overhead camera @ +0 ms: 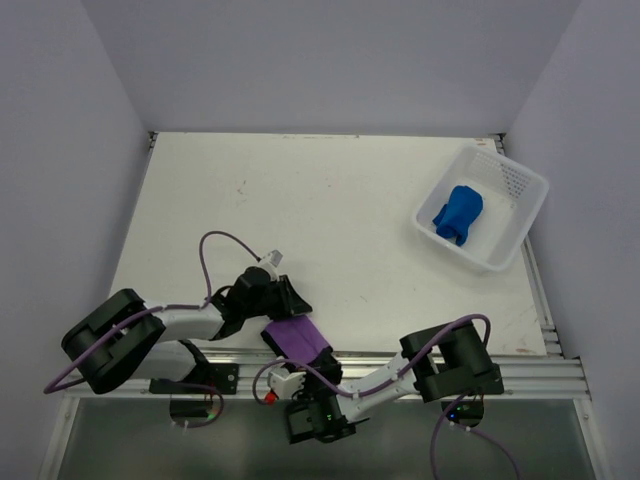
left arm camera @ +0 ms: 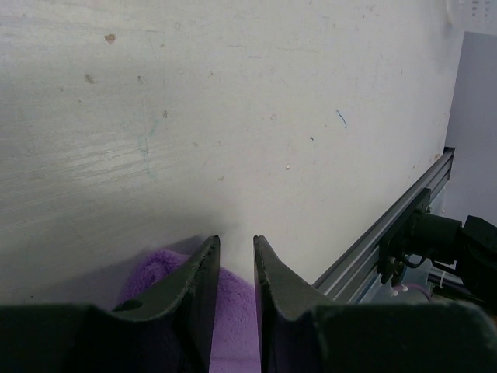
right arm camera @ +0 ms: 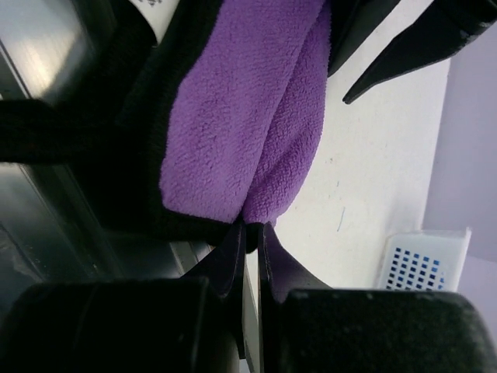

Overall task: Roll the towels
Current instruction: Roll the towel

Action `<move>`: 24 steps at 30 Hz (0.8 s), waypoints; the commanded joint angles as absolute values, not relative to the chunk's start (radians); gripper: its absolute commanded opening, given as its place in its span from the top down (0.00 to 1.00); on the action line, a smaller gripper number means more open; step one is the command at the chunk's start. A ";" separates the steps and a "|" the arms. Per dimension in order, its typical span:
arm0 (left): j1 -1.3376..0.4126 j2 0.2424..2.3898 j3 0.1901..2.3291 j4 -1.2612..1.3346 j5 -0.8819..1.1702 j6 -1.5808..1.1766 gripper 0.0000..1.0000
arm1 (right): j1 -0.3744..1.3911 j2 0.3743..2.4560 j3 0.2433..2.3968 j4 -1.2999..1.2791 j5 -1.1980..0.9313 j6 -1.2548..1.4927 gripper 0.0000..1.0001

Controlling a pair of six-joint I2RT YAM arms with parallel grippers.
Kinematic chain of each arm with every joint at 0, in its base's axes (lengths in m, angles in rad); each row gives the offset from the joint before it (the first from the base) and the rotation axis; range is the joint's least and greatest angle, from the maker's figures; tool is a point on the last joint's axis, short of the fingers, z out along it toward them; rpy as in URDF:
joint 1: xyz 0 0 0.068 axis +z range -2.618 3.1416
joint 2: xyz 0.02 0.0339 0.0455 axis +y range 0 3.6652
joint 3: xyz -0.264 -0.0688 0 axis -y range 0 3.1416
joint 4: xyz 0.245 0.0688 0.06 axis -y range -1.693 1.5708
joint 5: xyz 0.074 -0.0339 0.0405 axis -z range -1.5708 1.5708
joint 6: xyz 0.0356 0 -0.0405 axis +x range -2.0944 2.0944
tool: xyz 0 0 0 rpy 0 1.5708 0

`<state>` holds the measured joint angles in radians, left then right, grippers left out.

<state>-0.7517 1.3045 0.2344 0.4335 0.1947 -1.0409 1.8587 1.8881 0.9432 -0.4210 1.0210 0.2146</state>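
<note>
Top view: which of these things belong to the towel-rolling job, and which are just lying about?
In the job: purple towel; blue towel, bundled inside the white basket; left gripper; right gripper, pinching the purple towel.
Just lying about: white basket; table.

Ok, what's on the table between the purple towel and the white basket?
Nothing. In the top view, the tabletop between the purple towel and the white basket holding the blue towel is bare.
</note>
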 commanded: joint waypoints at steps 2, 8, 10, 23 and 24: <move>-0.733 1.330 0.255 0.408 0.178 -1.035 0.72 | 1.893 1.954 1.011 -0.531 0.977 0.235 0.96; -0.733 1.330 0.229 0.453 0.199 -1.069 0.72 | 1.893 1.944 1.017 -0.537 0.960 0.232 0.90; -0.733 1.313 0.238 0.445 0.218 -1.080 0.72 | 1.894 1.956 1.028 -0.549 0.957 0.233 0.94; -0.736 1.028 0.354 0.215 0.204 -1.071 0.68 | 1.893 2.016 1.083 -0.594 0.936 0.265 1.00; -0.739 1.023 0.351 0.213 0.224 -1.069 0.68 | 1.893 2.017 1.083 -0.595 0.933 0.267 1.00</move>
<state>-0.7418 1.0492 0.3229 0.2668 0.2096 -1.0813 1.8748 1.9923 1.0622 -0.5953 1.0306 0.2218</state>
